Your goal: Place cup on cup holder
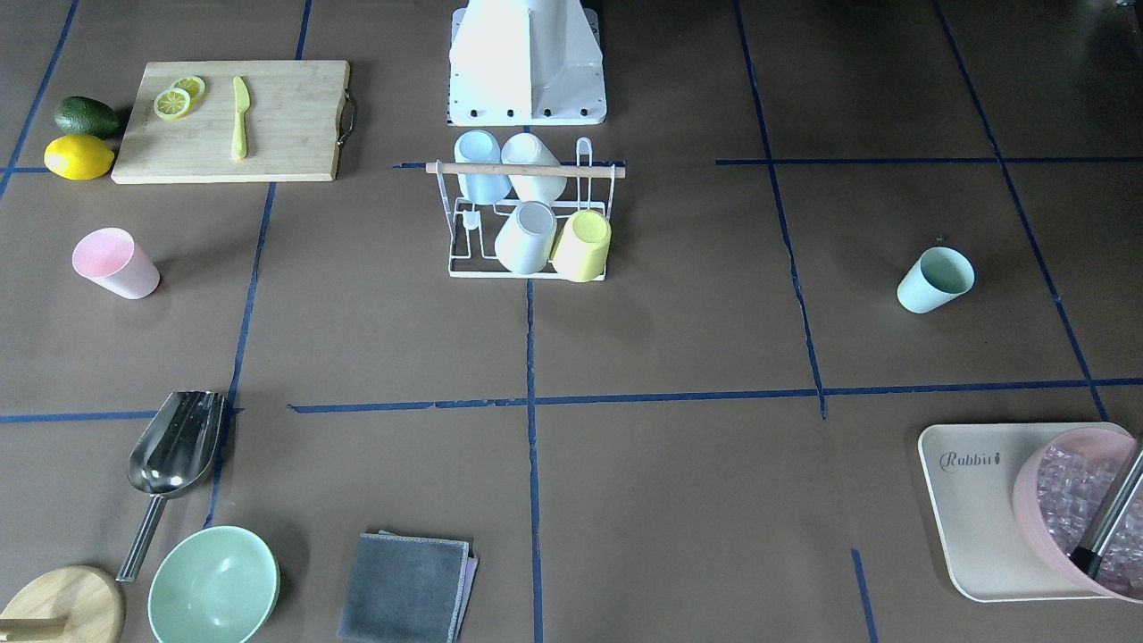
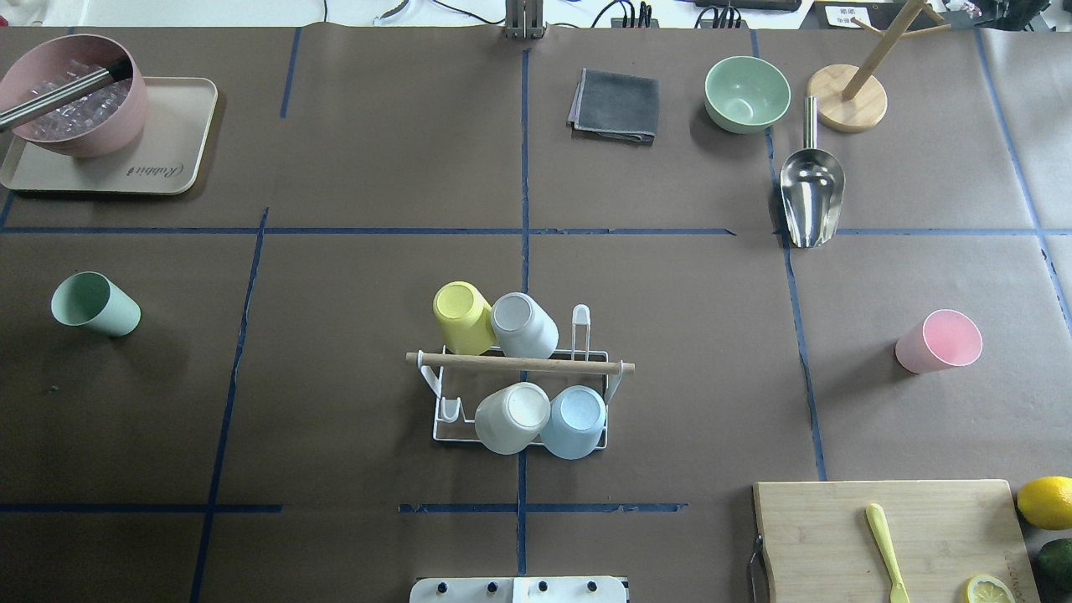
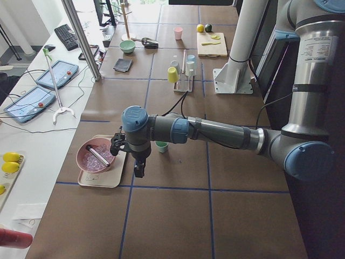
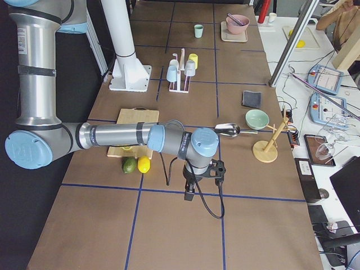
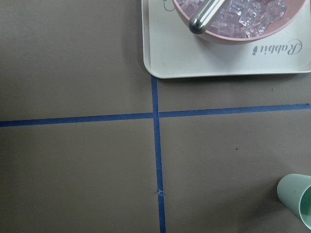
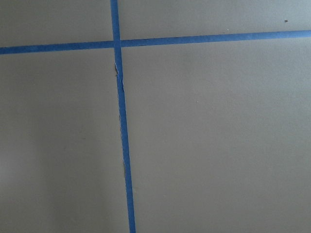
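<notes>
The white wire cup holder [image 1: 527, 169] with a wooden rod across its top stands mid-table [image 2: 519, 363] and carries several cups upside down. A mint green cup [image 1: 933, 279] stands upright on the robot's left [image 2: 94, 304] and shows at the left wrist view's corner [image 5: 296, 196]. A pink cup [image 1: 114, 262] stands upright on the right [image 2: 938, 341]. The left gripper [image 3: 139, 170] hangs over the table between the green cup and the tray. The right gripper [image 4: 190, 194] hangs over bare table near the lemon. Both are open.
A cream tray [image 2: 172, 151] holds a pink bowl of ice [image 2: 71, 105] with a metal tool. A cutting board [image 2: 888, 536], lemon [image 2: 1045, 501], metal scoop [image 2: 811, 197], green bowl [image 2: 747, 94], grey cloth [image 2: 615, 105] and wooden stand [image 2: 847, 96] lie around.
</notes>
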You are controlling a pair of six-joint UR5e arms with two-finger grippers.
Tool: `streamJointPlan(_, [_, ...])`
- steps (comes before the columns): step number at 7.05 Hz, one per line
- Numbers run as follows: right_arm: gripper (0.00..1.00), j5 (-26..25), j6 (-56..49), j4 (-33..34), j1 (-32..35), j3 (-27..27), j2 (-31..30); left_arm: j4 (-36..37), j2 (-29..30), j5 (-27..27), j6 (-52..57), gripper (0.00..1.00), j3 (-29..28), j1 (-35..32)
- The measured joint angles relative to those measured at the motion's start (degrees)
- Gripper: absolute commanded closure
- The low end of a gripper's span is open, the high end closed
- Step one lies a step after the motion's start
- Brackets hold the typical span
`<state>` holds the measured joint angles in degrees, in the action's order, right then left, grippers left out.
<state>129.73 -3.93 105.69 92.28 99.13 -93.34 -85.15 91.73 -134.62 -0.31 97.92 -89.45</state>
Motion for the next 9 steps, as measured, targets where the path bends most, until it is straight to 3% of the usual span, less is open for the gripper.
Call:
streamJointPlan(6, [0.0, 1.11, -0.63, -2.98, 0.03, 1.48, -0.11, 0.09, -2.06, -0.38, 5.83, 0.0, 0.83, 0.03])
streamJointPlan(7, [0.0, 2.19, -0.35, -1.41, -0.18, 2.19, 1.0, 0.1, -1.38, -0.26, 5.87, 0.0, 0.75, 0.24])
streamJointPlan(9, [0.0, 4.74, -0.24, 8.17, -2.73, 1.46, 8.41, 0.17, -0.73, -0.45, 5.91, 0.0, 0.9, 0.43])
